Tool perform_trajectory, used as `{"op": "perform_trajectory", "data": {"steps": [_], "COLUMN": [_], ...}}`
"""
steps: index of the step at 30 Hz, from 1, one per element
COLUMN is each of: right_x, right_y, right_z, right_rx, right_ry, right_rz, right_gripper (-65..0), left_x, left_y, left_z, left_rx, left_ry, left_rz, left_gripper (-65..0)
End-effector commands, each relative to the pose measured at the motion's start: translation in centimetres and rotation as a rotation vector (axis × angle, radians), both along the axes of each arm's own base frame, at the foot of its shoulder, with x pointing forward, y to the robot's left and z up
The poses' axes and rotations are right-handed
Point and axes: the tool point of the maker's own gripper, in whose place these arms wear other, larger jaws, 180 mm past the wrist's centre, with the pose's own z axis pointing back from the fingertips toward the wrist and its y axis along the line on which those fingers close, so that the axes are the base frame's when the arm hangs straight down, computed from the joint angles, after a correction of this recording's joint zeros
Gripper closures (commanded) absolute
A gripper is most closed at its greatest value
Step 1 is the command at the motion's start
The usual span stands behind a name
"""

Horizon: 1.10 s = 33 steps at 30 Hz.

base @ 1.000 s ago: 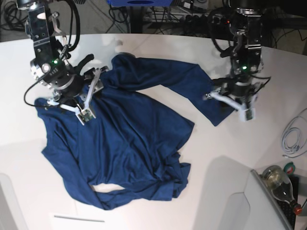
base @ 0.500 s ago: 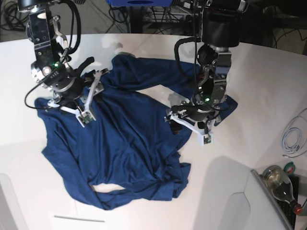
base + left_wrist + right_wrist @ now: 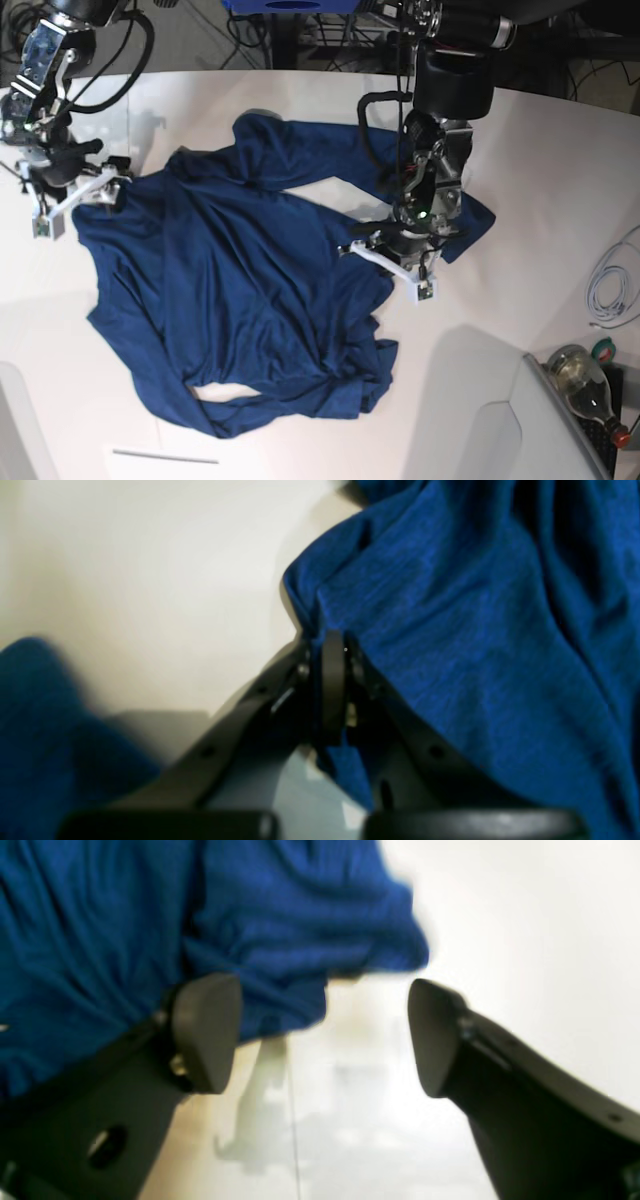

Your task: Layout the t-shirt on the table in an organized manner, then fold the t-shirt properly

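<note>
The navy t-shirt lies crumpled on the white table, one sleeve stretched toward the right. My left gripper is over the shirt's right side, shut on a pinch of the t-shirt; its fingertips meet on the fabric edge. My right gripper is at the shirt's upper left edge, open and empty. In the right wrist view the right gripper stands wide open, with the t-shirt edge beside its left finger and the bare table under the right one.
A glass bottle, a green tape roll and a white cable lie at the right edge. A pale raised panel stands at the front right. Cables and gear sit beyond the far edge.
My right gripper has moved left off the shirt's body to its upper left edge. My left gripper first moved leftward over the shirt and now has barely shifted.
</note>
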Motion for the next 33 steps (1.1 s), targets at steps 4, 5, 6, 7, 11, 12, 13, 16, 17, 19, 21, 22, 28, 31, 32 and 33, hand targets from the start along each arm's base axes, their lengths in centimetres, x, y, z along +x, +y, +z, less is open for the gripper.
{"op": "perform_trajectory", "data": {"steps": [4,5,6,7,11,12,13,16,17,19,21,22,28,31,32,33], "right_x": [1.7,1.7,1.6,1.2,-1.3,-2.0,-2.4,-3.3,-3.5,-3.9,-4.2,-4.4,-4.8,-5.2,-5.6,-5.8], "right_y": [-3.6,-3.8,-3.7,-3.3,4.9,6.9,9.3,14.2,15.2,17.8,20.7,21.6,26.0,26.3,26.2,26.1], "right_z": [0.1,-0.1,-0.3,-0.3,0.6,1.0,1.3,0.6,0.4,0.4,0.7,0.7,-2.0,-3.9,-4.4,-4.8], "right_rx": [0.049,0.058,0.061,0.060,-0.008,-0.043,-0.067,-0.110,-0.128,-0.152,-0.156,-0.154,-0.112,-0.115,-0.111,-0.106], "right_ry": [-0.052,-0.045,-0.039,-0.022,0.022,0.021,0.008,0.018,0.024,0.019,-0.003,-0.004,0.057,0.117,0.137,0.148], "right_rz": [-0.092,-0.096,-0.083,-0.049,0.367,0.473,0.576,0.775,0.818,0.920,1.018,1.051,1.166,1.180,1.179,1.176], "right_gripper": [-52.2,-52.2,-52.2,-52.2,-50.9,-49.5,-48.6,-47.9,-48.0,-48.0,-48.2,-48.2,-47.9,-47.4,-47.3,-46.2], "left_x": [0.4,0.4,0.4,0.5,0.7,0.7,1.4,3.7,4.5,5.9,7.3,7.8,9.1,8.7,8.5,8.1], "left_y": [1.9,2.0,1.9,2.0,2.1,2.0,2.0,2.1,2.1,2.2,1.9,1.7,1.7,2.2,2.3,2.3], "left_z": [2.6,3.1,3.5,3.8,3.7,3.5,4.0,5.3,5.9,6.6,7.3,7.4,7.6,7.2,7.0,6.6], "left_rx": [0.041,0.043,0.043,0.047,0.052,0.050,0.050,0.051,0.051,0.052,0.054,0.052,0.049,0.053,0.053,0.054], "left_ry": [-0.079,-0.096,-0.108,-0.116,-0.114,-0.110,-0.122,-0.154,-0.168,-0.180,-0.190,-0.190,-0.181,-0.171,-0.167,-0.157], "left_rz": [0.009,0.009,0.008,0.007,0.006,0.006,0.007,0.011,0.011,0.013,0.004,0.003,0.004,0.013,0.015,0.015], "left_gripper": [0.0,0.0,0.0,0.0,0.0,0.0,0.0,0.0,0.0,0.0,0.0,0.0,0.0,0.0,0.0,0.0]}}
